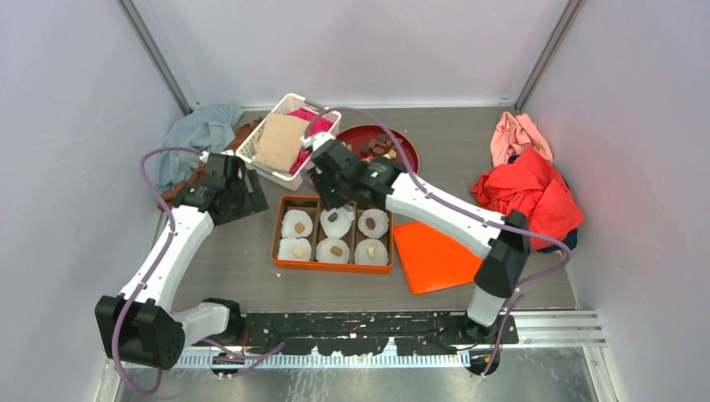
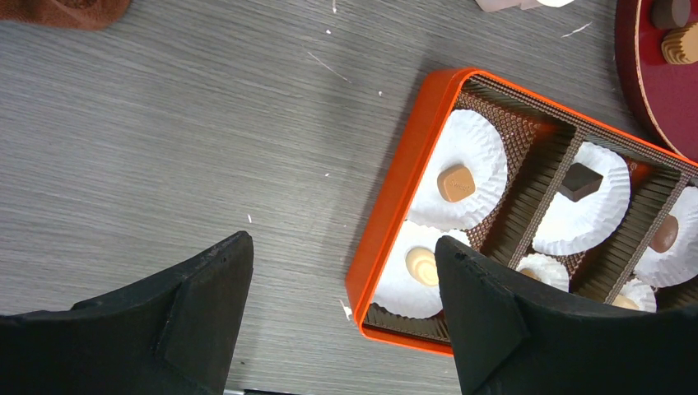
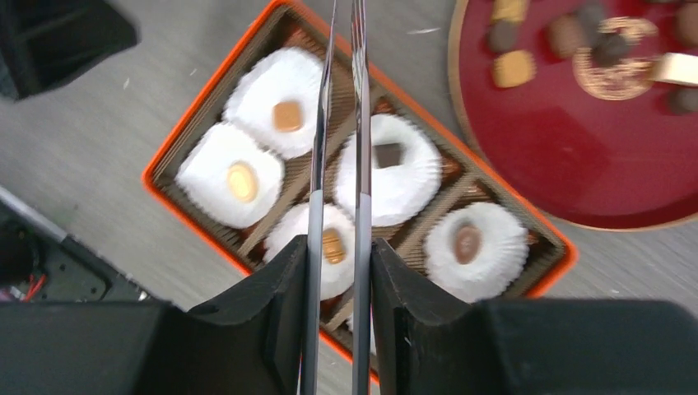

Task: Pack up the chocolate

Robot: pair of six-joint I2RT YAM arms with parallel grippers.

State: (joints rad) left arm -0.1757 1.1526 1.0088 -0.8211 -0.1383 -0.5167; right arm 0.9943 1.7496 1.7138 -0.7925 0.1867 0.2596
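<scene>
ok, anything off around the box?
Nothing serious. The orange box sits flat, with six paper cups upright and one chocolate in each. The only oddity is the white flecks littering the table beside it. The right fingers hold the metal tweezers straight.

White arms (image 1: 165,255), blk joints (image 1: 139,328), purple cables (image 1: 151,157)

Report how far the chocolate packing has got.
Done: all six paper cups in the orange box hold a chocolate. In hand: the right end effector grips tongs above the box; the left end effector is open and empty. Left: the lid lies beside the box, not yet on. The red plate holds spare pieces.
</scene>
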